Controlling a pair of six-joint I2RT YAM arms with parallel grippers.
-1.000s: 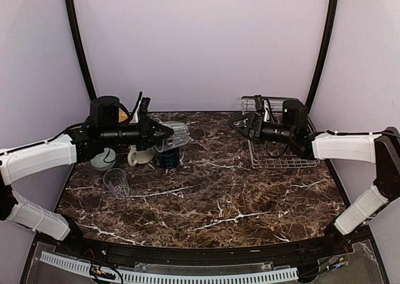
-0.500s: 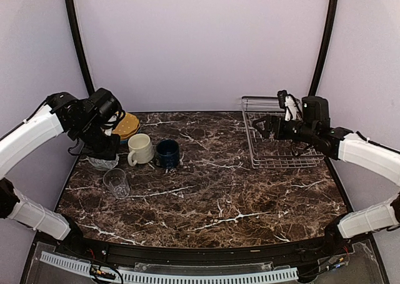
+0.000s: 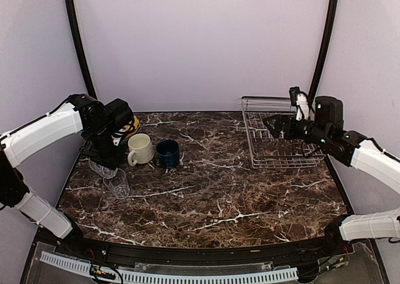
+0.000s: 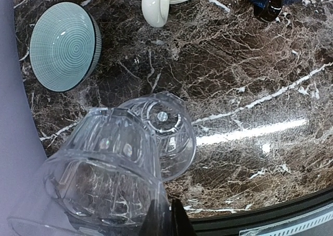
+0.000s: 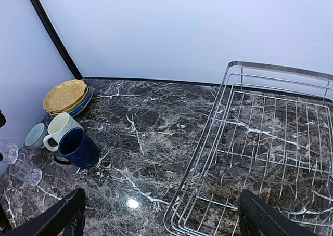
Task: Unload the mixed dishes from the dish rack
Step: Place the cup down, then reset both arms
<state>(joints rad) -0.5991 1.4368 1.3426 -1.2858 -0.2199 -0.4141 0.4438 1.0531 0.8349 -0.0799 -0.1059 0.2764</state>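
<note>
Evidently the last put-down is in hand. The left gripper [image 4: 165, 220] is pinched shut on the rim of a tumbler [image 4: 104, 163], held low over the table, left of and nearer than the cream mug [image 3: 140, 149]. A second tumbler [image 3: 117, 182] stands close by; whether they touch I cannot tell. The bowl [image 4: 65, 44] sits left of the mug, the navy mug [image 3: 167, 152] right, and the plates [image 5: 66, 94] behind. Far right, the rack [image 3: 278, 166] shows no dishes, and the right gripper [image 5: 164, 215] hangs over it, fingers wide and holding nothing. Next, I judge, lower the tumbler into its neighbour, then release.
</note>
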